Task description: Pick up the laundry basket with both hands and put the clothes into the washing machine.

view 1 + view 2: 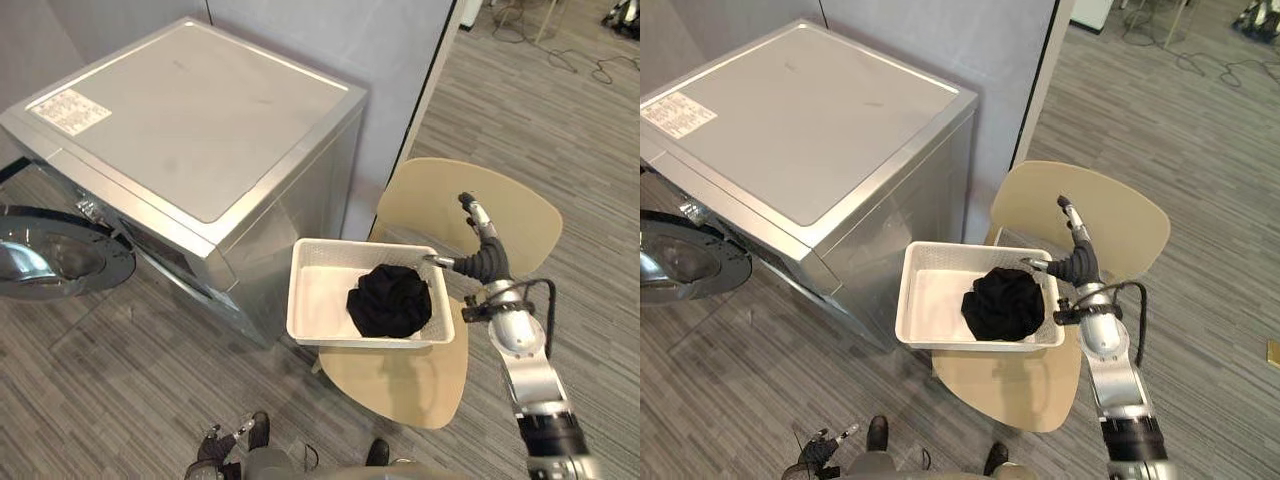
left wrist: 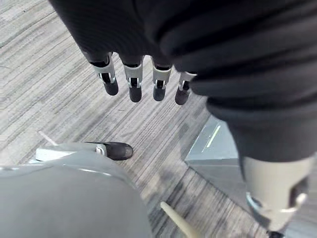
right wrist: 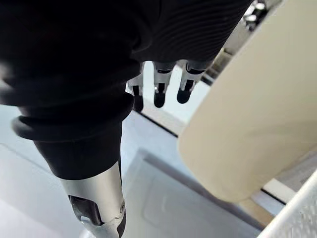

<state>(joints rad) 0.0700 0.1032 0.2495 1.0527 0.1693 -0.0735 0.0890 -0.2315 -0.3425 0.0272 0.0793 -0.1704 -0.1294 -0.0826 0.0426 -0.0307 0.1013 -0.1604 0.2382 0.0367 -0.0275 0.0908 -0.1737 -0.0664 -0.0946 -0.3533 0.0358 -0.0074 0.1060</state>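
A white laundry basket (image 1: 310,300) rests on the seat of a tan chair (image 1: 400,385), with a bundle of black clothes (image 1: 390,300) in its right half. My right hand (image 1: 485,258) is just off the basket's right rim, level with its far corner. The fingers (image 3: 159,91) are straight and point up past the chair's backrest (image 3: 247,114), and the thumb reaches toward the rim, holding nothing. My left hand (image 2: 134,82) hangs low over the floor with straight fingers, well short of the basket; it also shows at the lower edge (image 1: 212,448).
A silver washing machine (image 1: 200,130) stands left of the basket, almost touching its left side. Its round door (image 1: 50,262) is swung open at the far left. A grey wall panel rises behind the machine and the chair. Striped grey carpet lies all around.
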